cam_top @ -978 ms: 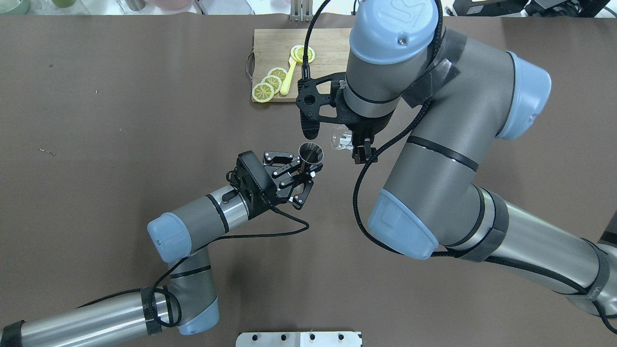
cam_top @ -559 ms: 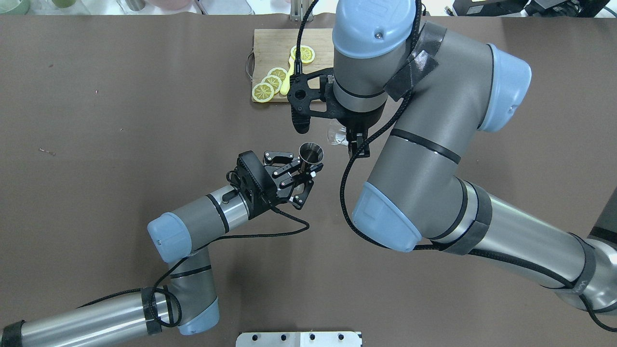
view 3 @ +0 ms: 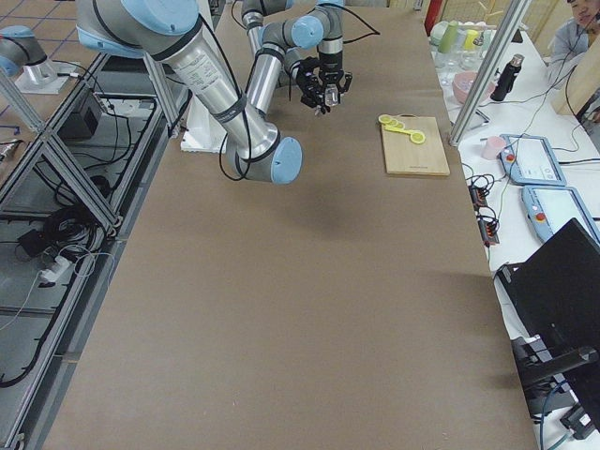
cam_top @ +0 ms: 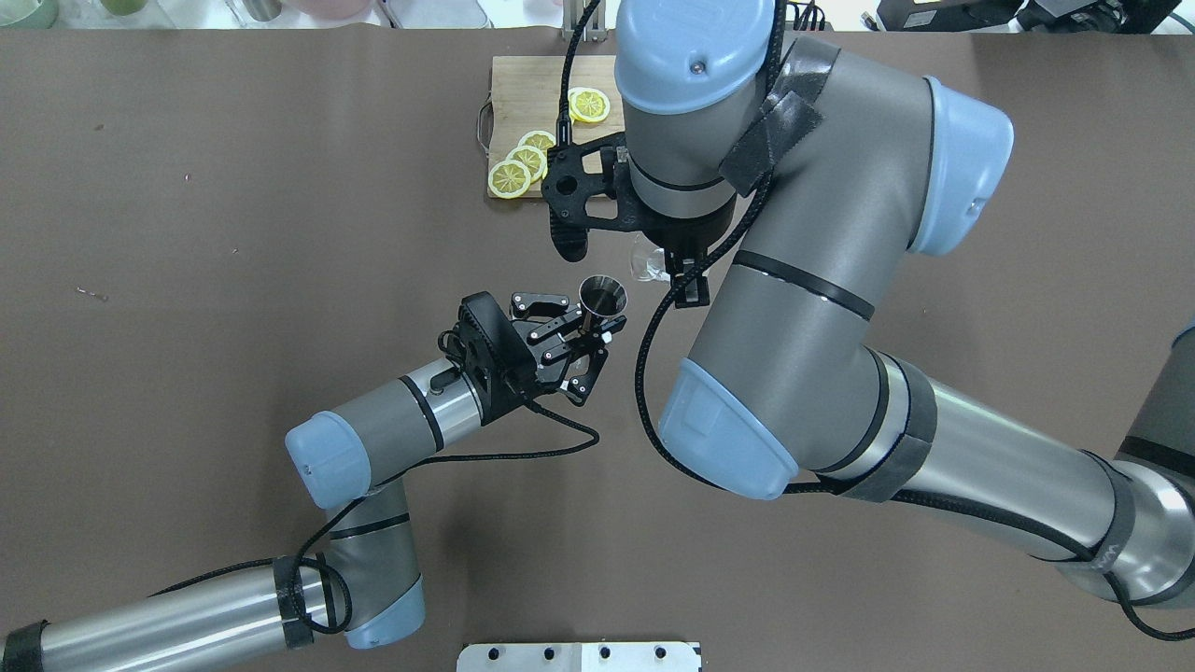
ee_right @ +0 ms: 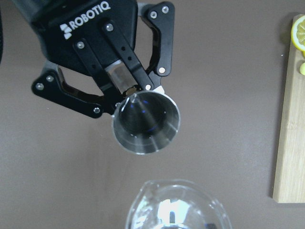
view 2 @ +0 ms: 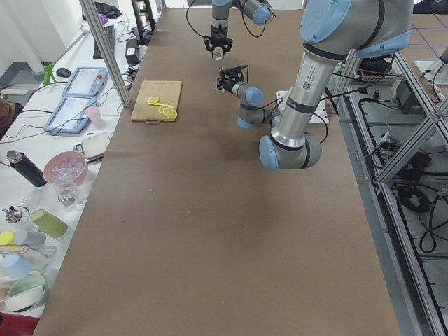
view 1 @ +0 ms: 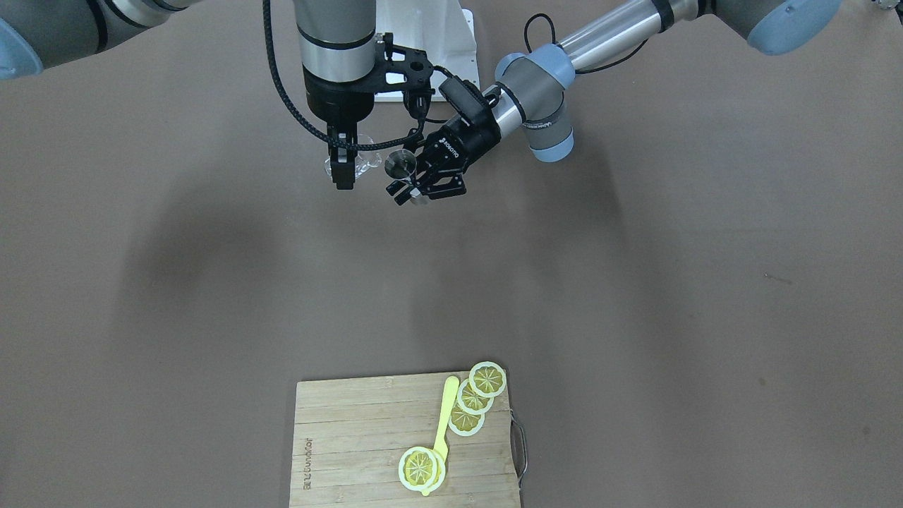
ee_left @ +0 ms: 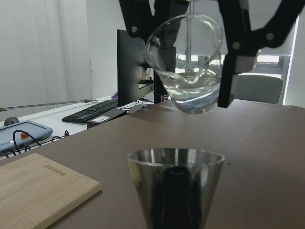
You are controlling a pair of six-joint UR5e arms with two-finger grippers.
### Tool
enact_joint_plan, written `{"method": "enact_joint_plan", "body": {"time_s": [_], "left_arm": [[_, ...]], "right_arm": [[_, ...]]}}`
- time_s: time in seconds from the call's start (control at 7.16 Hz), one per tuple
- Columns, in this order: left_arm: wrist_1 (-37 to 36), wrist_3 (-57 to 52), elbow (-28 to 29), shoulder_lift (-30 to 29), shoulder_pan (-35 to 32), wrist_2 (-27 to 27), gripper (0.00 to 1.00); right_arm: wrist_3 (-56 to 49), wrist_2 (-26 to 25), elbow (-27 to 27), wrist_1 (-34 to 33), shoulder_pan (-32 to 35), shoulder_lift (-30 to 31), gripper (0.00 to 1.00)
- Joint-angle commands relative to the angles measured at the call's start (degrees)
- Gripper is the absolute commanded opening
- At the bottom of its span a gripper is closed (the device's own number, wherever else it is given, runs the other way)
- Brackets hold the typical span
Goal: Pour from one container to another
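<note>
My left gripper (cam_top: 595, 331) is shut on the stem of a metal cone-shaped jigger (cam_top: 602, 296), which it holds upright above the table. The jigger's open mouth (ee_right: 146, 123) looks empty. My right gripper (view 1: 344, 166) is shut on a clear glass beaker (ee_left: 188, 67) with clear liquid in its bottom. The beaker (cam_top: 646, 266) hangs slightly tilted, just to the right of the jigger and higher than its rim. In the right wrist view its spout edge (ee_right: 178, 207) is close to the jigger but not over it.
A wooden cutting board (cam_top: 523, 93) with lemon slices (cam_top: 512, 177) and a yellow spoon lies at the table's far edge, behind the right wrist. A metal mounting plate (cam_top: 579, 656) sits at the near edge. Brown tabletop surrounds both arms.
My right arm has shifted only very slightly left and back, and the glass beaker is still next to the jigger. The left arm and the jigger have stayed still.
</note>
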State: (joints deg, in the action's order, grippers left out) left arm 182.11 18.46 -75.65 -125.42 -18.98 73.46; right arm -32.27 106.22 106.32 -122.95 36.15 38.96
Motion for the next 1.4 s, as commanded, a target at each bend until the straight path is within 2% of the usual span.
{"method": "enact_joint_plan", "body": {"time_s": [0.0,0.98,1.26], "left_arm": [[0.00,0.00,-0.02,0.00,-0.01,-0.07,0.00],[0.18,0.00,0.07,0.17,-0.01,-0.24,0.00],[0.35,0.00,-0.02,0.26,-0.01,-0.24,0.00]], "right_arm": [[-0.33,-0.93,0.20,-0.54,-1.34,-0.29,0.00],[-3.67,-3.48,-0.32,-6.68,-3.71,-3.01,0.00],[-3.93,-6.01,-0.67,-9.40,-4.76,-3.89,0.00]]}}
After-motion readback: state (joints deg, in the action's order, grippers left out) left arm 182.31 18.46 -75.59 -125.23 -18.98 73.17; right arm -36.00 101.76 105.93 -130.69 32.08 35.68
